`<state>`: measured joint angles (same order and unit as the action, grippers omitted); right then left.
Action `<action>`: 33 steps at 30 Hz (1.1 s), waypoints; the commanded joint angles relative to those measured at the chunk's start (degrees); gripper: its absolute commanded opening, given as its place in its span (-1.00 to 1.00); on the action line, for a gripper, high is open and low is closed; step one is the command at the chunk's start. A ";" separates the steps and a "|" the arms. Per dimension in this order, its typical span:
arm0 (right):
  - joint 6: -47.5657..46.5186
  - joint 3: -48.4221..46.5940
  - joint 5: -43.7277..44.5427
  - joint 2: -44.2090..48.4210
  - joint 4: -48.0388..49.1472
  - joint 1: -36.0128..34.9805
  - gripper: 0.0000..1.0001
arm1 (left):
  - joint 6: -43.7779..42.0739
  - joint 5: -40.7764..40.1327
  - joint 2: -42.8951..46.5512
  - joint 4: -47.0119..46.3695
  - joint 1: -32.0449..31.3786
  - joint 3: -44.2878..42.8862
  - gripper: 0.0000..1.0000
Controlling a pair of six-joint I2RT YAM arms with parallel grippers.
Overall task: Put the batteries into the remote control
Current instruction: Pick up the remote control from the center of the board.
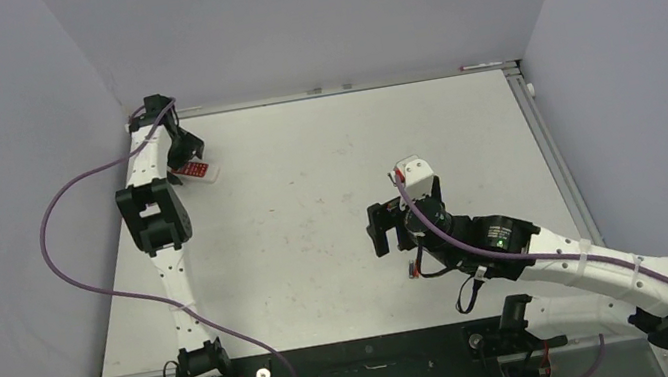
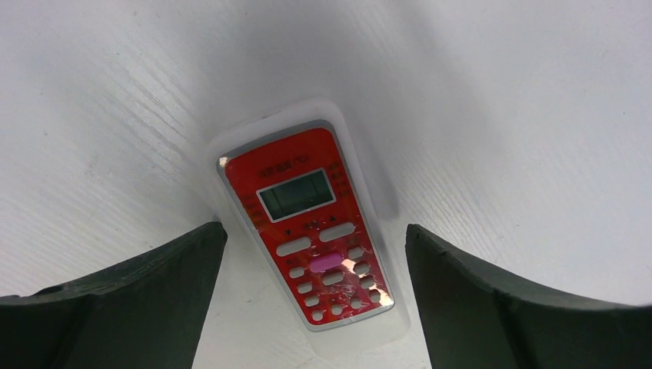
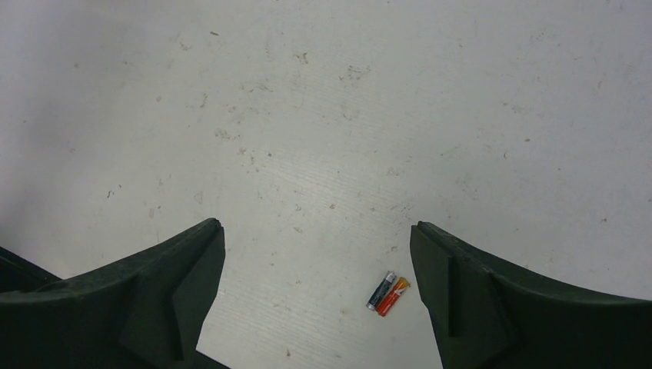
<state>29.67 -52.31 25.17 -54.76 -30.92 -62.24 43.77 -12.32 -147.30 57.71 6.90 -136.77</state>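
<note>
The remote control (image 2: 306,223) was seen lying flat, its red button face up, at the far left corner of the tabletop (image 1: 307,172). The left gripper (image 2: 314,229) was held above it, the jaws spread wide to either side of the body, and nothing was gripped. The right gripper (image 3: 317,227) was likewise wide open and empty over the right-centre of the table. The batteries (image 3: 388,294), one red-orange and one darker, lay side by side and touching, just beside the inner edge of one finger.

The step in hand was judged to be the first pickup. Because the button face was uppermost, the battery bay was presumed to be underneath, so the remote would need to be gripped across its narrow width and turned over. The right jaws should be centred on a single cell, since the pair lay off to one side of the gap.

The white tabletop was scuffed and speckled, and it was enclosed by plain pale walls (image 1: 0,150).
</note>
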 commanded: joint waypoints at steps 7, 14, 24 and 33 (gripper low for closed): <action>0.33 -1.40 0.00 0.57 1.50 0.27 0.79 | 1.20 -1.86 -2.45 2.93 1.36 -2.01 0.50; 0.69 -0.77 -0.11 1.39 1.26 0.28 0.79 | -0.12 -0.60 -3.07 3.36 1.50 -1.89 0.17; 1.83 -0.42 -0.83 2.25 1.17 0.27 0.79 | -1.32 5.37 2.83 -2.87 1.71 6.78 -0.88; 3.25 1.04 -3.20 1.95 3.60 0.19 0.80 | -1.54 10.22 13.16 -12.05 2.28 21.10 -1.00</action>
<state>31.66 -51.88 23.27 -53.63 -30.02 -62.24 41.58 -6.61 -138.69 49.10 8.86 -120.66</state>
